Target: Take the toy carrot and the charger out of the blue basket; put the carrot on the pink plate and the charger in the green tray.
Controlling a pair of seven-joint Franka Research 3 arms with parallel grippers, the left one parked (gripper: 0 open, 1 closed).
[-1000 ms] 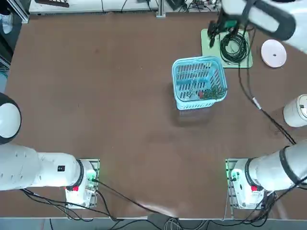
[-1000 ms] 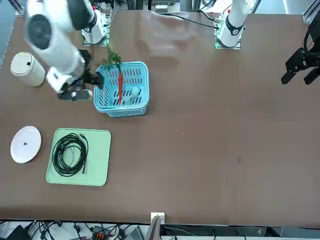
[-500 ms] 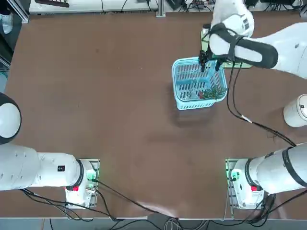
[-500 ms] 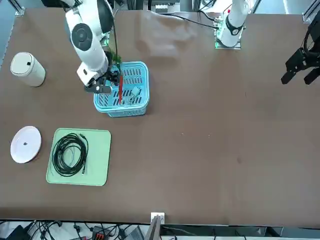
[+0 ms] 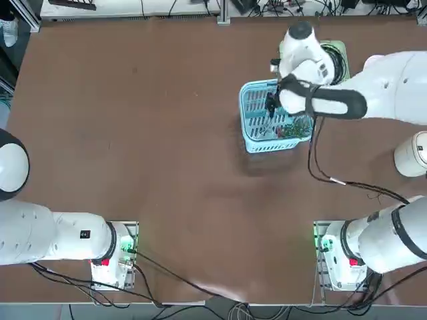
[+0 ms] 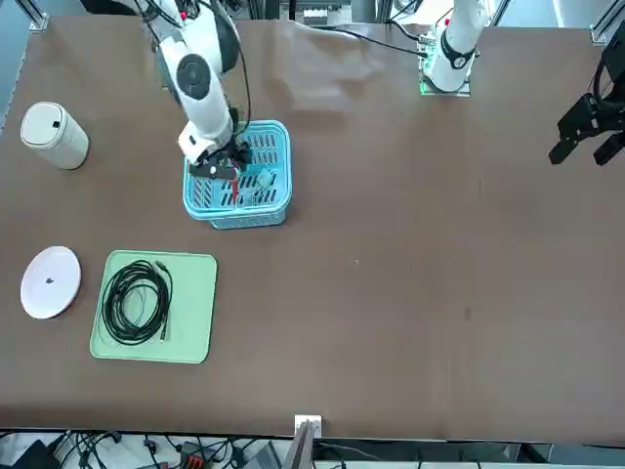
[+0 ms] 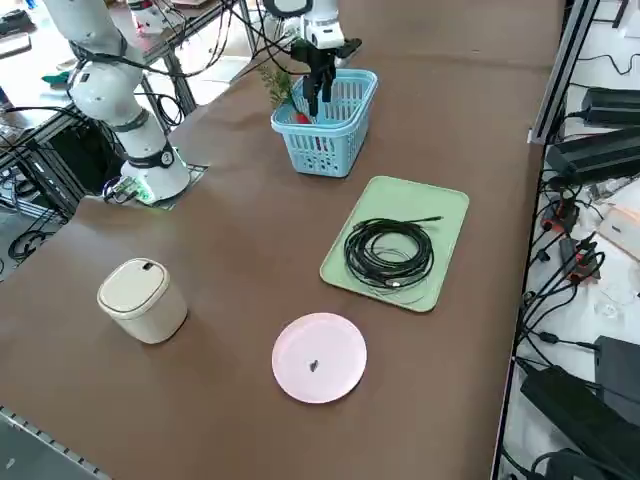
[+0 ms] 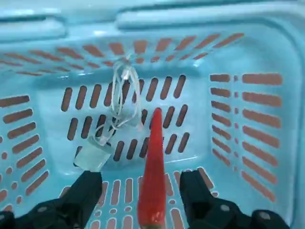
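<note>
1. The right claw (image 8: 143,202) is lowered inside the blue basket (image 6: 237,210), with its fingers (image 8: 81,193) spread open, one on each side of the toy carrot (image 8: 153,181).
2. The carrot lies on the slatted basket bottom (its green leaves (image 7: 276,82) stick out over the rim).
3. The charger (image 8: 92,156) lies just beside the carrot in the basket, its pale cord (image 8: 120,102) looped on the bottom.
4. The green tray (image 7: 440,210) carries a coiled black cable (image 7: 389,253).
5. The pink plate (image 7: 320,357) rests on the surface (image 6: 410,274) near the tray, with nothing from the basket on it.
</note>
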